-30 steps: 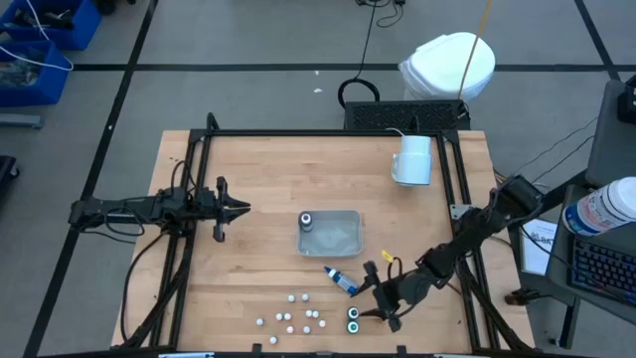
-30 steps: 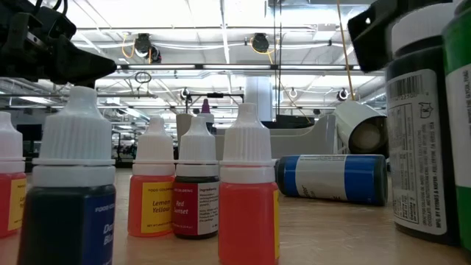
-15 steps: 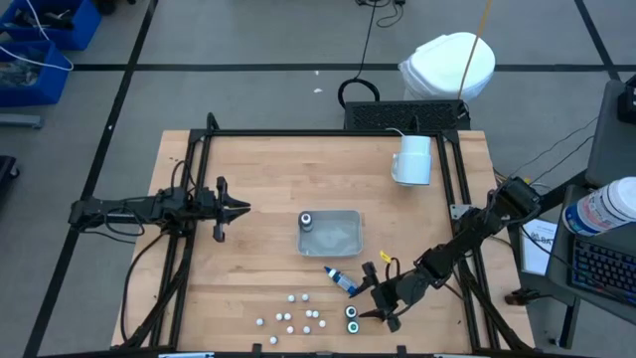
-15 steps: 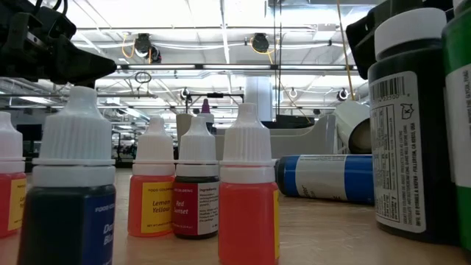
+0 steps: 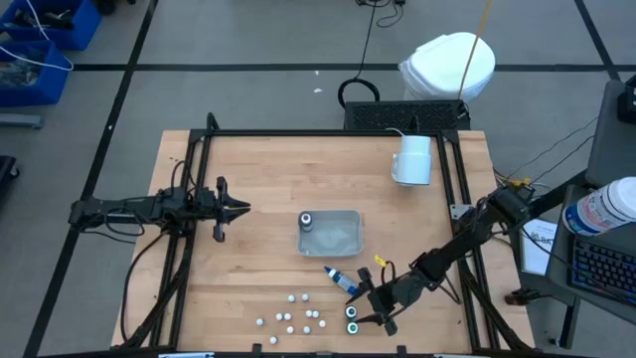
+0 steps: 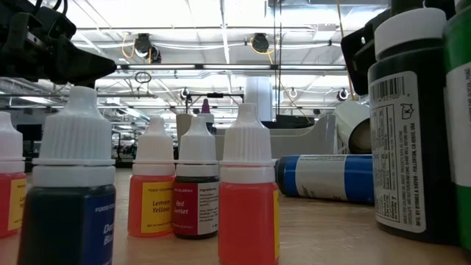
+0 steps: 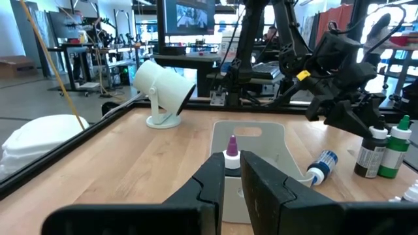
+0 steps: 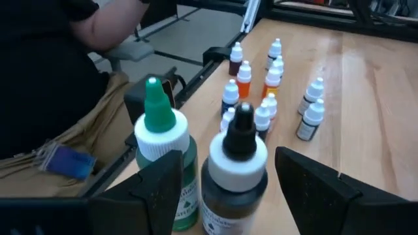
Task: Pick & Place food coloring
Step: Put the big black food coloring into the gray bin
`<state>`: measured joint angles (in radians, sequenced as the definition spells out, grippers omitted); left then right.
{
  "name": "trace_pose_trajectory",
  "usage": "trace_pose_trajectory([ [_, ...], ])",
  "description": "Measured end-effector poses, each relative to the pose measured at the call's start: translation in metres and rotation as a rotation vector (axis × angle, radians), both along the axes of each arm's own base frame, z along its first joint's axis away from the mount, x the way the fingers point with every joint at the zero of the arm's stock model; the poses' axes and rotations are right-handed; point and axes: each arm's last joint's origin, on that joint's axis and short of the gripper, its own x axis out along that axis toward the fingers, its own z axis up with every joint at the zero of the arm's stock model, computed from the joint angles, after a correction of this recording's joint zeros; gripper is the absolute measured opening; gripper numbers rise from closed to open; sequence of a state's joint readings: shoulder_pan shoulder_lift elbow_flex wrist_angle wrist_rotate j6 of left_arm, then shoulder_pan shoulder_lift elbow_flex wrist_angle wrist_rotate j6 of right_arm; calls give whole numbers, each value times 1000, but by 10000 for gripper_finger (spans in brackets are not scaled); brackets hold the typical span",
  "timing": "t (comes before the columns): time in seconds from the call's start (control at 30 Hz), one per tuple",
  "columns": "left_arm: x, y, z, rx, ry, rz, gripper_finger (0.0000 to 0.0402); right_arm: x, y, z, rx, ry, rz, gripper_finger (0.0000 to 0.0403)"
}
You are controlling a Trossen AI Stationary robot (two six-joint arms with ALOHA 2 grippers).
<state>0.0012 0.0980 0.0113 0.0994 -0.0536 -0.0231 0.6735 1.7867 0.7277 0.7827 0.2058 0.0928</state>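
Straddling the black-tipped bottle point(image 8: 238, 166) with the right claw point(image 8: 228, 179), fingers spread wide on either side and not yet touching. Standing just beside it: the green-tipped bottle point(image 8: 160, 156). Judging both as light, rigid plastic, smooth-walled and top-heavy, so prone to tipping; taking hold low on the straight body, below the white cap, looking safest. Lying on its side near the black-tipped bottle: a blue-labelled bottle point(image 5: 341, 279). Clustering near the black-tipped bottle, toward the front edge: the small white-capped dropper bottles point(image 5: 295, 317), very light and easily scattered. Resting in the grey tray point(image 5: 343, 235), well apart from the black-tipped bottle: one purple-tipped bottle point(image 7: 231, 151). Waiting beyond the tray, nearly clenched and grasping nothing: the left claw point(image 5: 241, 209). Offering level, pale wood: the surface point(image 5: 268, 169). Standing far off near the back: a white lamp point(image 5: 412, 159). Showing beyond: an open workshop.
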Motion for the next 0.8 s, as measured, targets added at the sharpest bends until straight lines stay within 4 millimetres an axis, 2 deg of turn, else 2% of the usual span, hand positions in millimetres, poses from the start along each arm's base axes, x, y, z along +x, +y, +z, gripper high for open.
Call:
trace_pose_trajectory([
  [0.43, 0, 0, 0, 0, 1, 0, 58, 4, -5, 0, 4, -5, -17, 211],
  [0.6, 0, 0, 0, 0, 1, 0, 58, 4, -5, 0, 4, -3, -18, 180],
  [0.8, 0, 0, 0, 0, 1, 1, 58, 4, -5, 0, 6, 5, -21, 125],
])
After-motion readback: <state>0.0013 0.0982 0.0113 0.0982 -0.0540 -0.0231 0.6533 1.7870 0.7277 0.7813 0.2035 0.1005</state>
